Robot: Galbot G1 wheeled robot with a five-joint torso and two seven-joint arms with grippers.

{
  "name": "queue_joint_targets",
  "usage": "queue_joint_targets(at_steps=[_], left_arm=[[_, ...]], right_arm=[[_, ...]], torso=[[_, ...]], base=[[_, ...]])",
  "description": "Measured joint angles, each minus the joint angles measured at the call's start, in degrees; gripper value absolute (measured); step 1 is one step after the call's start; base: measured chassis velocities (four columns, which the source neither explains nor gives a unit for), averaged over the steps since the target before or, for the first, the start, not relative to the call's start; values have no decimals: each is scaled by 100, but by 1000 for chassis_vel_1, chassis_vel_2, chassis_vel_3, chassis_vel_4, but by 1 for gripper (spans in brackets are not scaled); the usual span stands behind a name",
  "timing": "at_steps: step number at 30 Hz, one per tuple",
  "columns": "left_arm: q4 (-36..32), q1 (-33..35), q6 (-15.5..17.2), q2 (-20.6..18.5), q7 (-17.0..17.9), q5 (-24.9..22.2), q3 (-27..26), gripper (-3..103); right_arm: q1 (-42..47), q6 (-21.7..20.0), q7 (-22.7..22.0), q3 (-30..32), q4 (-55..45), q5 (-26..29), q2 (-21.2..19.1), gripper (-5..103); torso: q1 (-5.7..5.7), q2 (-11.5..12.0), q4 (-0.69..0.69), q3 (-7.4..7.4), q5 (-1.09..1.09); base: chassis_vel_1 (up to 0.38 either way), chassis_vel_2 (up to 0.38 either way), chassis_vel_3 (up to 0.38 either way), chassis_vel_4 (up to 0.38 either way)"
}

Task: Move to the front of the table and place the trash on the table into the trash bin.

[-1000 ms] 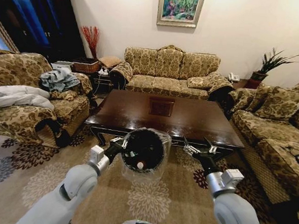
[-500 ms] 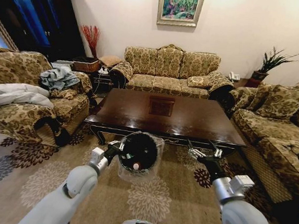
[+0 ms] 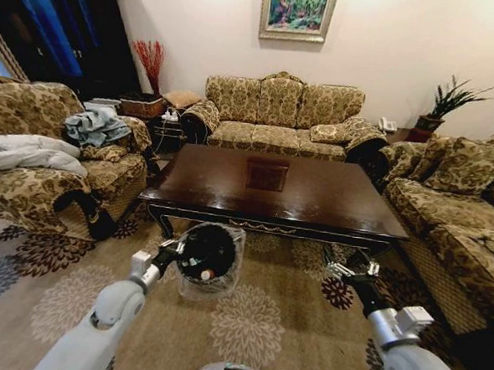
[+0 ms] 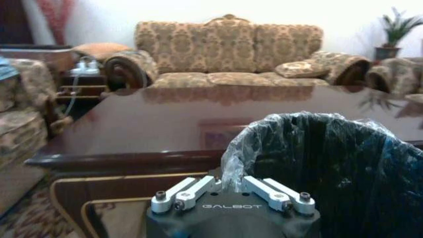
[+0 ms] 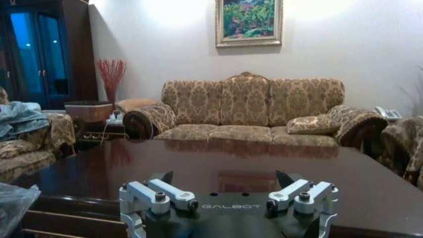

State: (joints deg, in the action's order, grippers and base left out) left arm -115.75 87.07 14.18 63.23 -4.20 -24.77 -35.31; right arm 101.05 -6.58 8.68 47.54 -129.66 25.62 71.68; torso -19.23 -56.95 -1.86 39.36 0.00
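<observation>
The left pincer point(image 3: 173, 249) is gripping the trash bin point(image 3: 210, 261) (by its bag-lined rim) before the table point(image 3: 313, 197); the right pincer point(image 3: 350, 267) is hovering released.

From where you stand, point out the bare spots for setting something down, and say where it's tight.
The table top is bare all round its inlaid panel. Open carpet lies between the trash bin and the right gripper. It is tight at the table's near-left corner, where the left gripper is at the bin's rim.
</observation>
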Motion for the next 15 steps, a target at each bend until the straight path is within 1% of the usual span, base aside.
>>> queue_joint_targets(at_steps=[2, 3, 5, 7, 8, 10, 13, 15], left_arm=[[9, 22, -20, 62, -8, 35, -43, 4], [54, 71, -89, 235, -12, 131, -141, 4], [103, 140, -140, 388, -9, 192, -209, 4], [124, 166, -155, 432, -10, 212, -229, 4], [185, 194, -190, 507, -20, 296, -291, 4], [236, 194, -221, 540, -25, 360, -335, 4], [429, 175, -243, 567, -101, 579, -437, 4], [485, 175, -240, 558, -139, 601, -453, 4]], right_arm=[[4, 18, 7, -20, 11, -15, 25, 100], [1, 69, 18, -111, 39, -71, 97, 100], [-27, 112, 15, -271, 77, -177, 178, 100], [-49, 119, 3, -339, 92, -218, 204, 100], [-110, 124, -20, -463, 128, -295, 248, 100], [-158, 124, -30, -529, 157, -343, 275, 100], [-343, 115, -78, -720, 306, -457, 334, 100], [-392, 110, -85, -751, 351, -470, 344, 100]], torso=[[9, 20, 0, -11, 0], [33, 73, 0, -42, 0], [61, 138, 0, -78, 0], [73, 164, 0, -93, -1], [96, 217, 0, -122, -1], [110, 250, 0, -141, -1], [155, 346, 0, -191, 0], [167, 371, 0, -203, -1]], base=[[0, 0, 0, 0], [0, 0, 0, 0], [0, 0, 0, 0], [0, 0, 0, 0], [0, 0, 0, 0], [0, 0, 0, 0], [0, 0, 0, 0], [0, 0, 0, 0]])
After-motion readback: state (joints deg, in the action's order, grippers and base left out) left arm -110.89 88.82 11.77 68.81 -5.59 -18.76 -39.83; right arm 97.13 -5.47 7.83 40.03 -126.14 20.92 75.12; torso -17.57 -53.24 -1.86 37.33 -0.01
